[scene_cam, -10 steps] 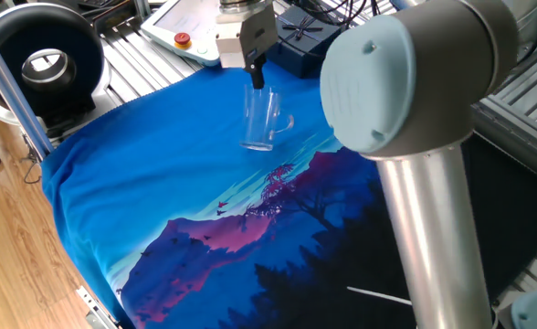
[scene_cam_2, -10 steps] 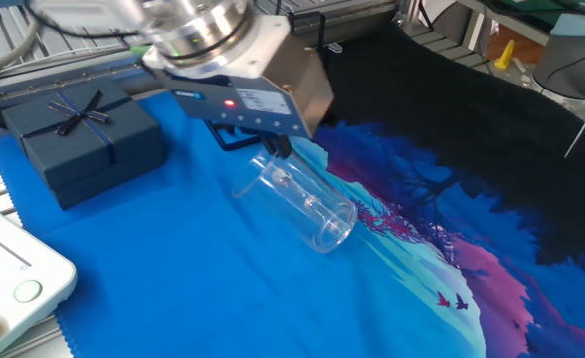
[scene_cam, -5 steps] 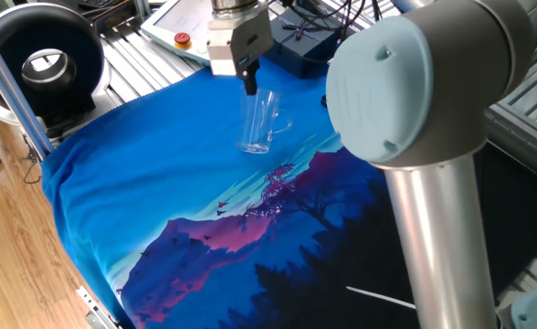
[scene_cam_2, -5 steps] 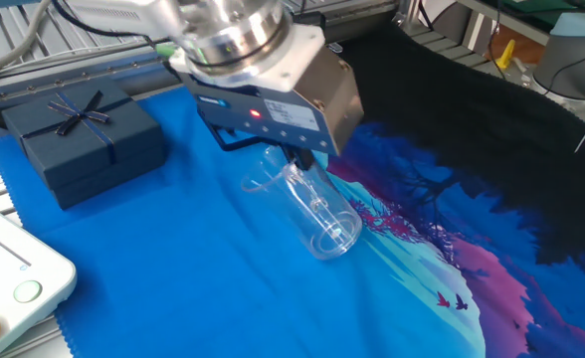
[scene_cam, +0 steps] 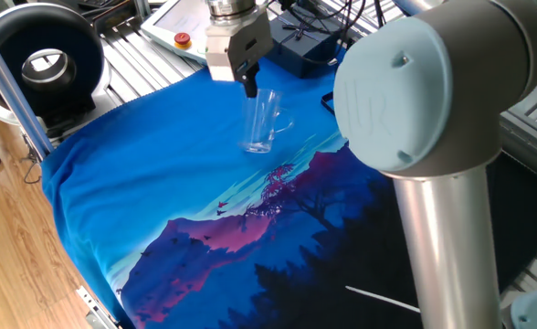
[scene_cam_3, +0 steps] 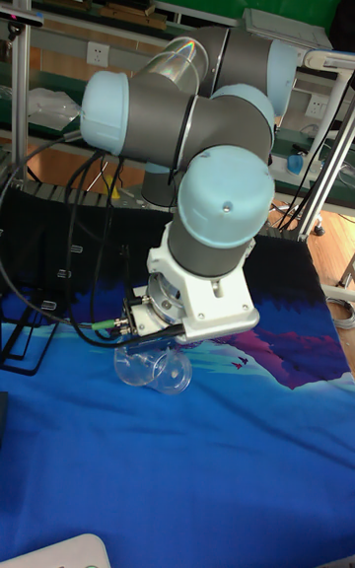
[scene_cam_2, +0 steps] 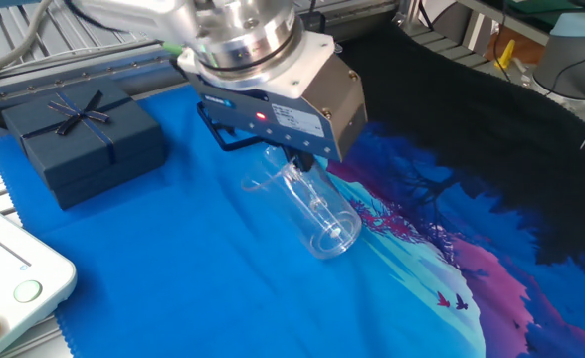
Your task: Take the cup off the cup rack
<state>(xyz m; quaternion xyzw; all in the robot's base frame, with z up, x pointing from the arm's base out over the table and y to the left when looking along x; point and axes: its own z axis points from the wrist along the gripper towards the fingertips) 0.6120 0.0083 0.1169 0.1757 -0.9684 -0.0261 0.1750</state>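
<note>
Arm bent at elbow, wrist pointing down. Gripper [scene_cam: 249,85] low, dark fingers [scene_cam_2: 303,159] closed on the cup [scene_cam: 261,121] rim, cup hanging below fingers.

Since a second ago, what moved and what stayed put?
The gripper, shut on the cup's rim, shifted a little sideways over the cloth, carrying the cup along. The grip stayed the same. The navy box didn't move.
</note>
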